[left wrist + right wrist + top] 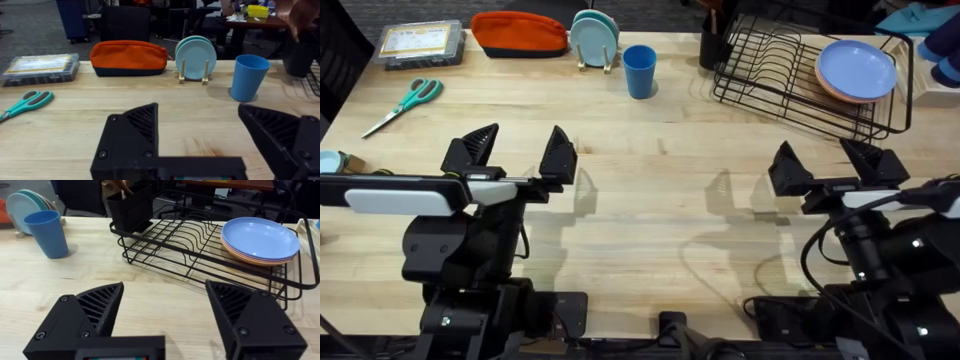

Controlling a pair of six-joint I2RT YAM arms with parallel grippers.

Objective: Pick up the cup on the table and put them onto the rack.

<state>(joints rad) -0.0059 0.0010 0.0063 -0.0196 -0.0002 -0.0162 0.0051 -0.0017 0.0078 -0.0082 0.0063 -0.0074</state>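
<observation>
The blue cup (640,71) stands upright on the table (650,190) near the far edge, also seen as the cup (248,77) and the cup (47,233). The black wire rack (800,75) sits at the far right, holding stacked plates; the rack (200,245) fills the right wrist view's middle. My left gripper (517,152) hovers open over the near left of the table, well short of the cup. On the right, my other gripper (825,160) is open too, just in front of the rack. Nothing lies between either pair of fingers.
A stand with teal plates (594,40) and an orange pouch (519,33) sit left of the cup. Scissors (404,104) and a clear parts box (420,42) lie at the far left. A dark utensil holder (714,45) stands at the rack's left end.
</observation>
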